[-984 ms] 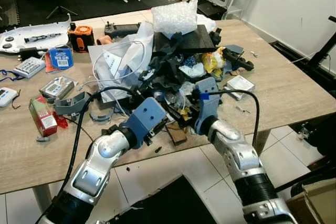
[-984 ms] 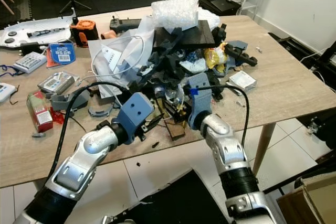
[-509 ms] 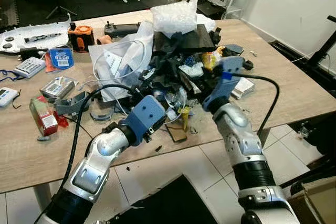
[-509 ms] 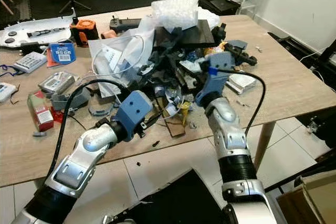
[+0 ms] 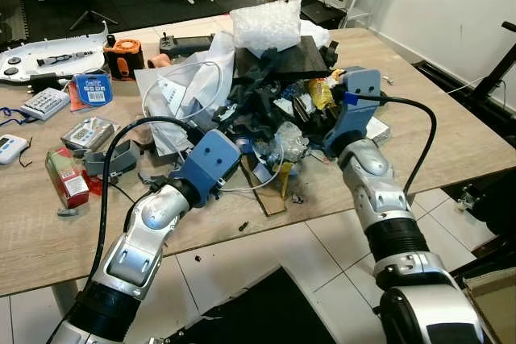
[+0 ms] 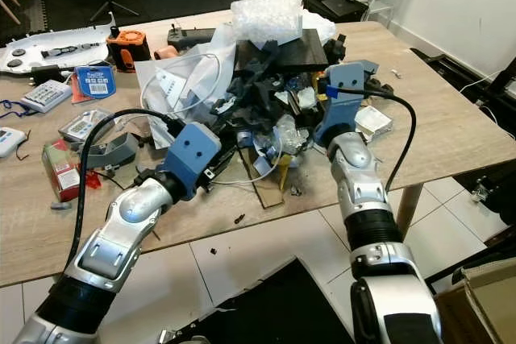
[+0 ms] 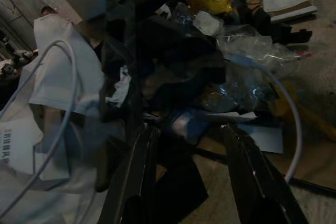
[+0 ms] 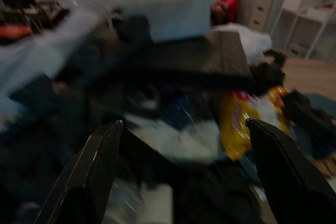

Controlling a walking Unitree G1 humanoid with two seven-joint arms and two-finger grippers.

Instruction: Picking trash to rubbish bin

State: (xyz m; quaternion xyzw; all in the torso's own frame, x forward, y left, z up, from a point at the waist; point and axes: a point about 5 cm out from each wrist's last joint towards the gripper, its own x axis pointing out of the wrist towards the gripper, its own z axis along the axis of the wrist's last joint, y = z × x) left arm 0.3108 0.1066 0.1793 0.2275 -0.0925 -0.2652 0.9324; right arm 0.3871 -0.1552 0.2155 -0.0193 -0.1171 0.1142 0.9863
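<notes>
A heap of trash covers the middle of the wooden table: black scraps, a dark board, bubble wrap, a white plastic bag, crumpled clear plastic and a yellow snack packet. My left gripper is open at the heap's near-left side, its fingers low over scraps and a thin white cable. My right gripper is wide open at the heap's right side, facing the yellow packet and the board. Nothing sits between either pair of fingers.
On the table's left lie a red carton, a grey device, a calculator, a flat blue packet and an orange tool. A white box lies right of my right wrist. A dark mat lies on the floor below the table edge.
My right gripper has lifted from the heap's near-right side and moved forward to the heap's right side by the yellow packet. The left arm has shifted slightly left.
</notes>
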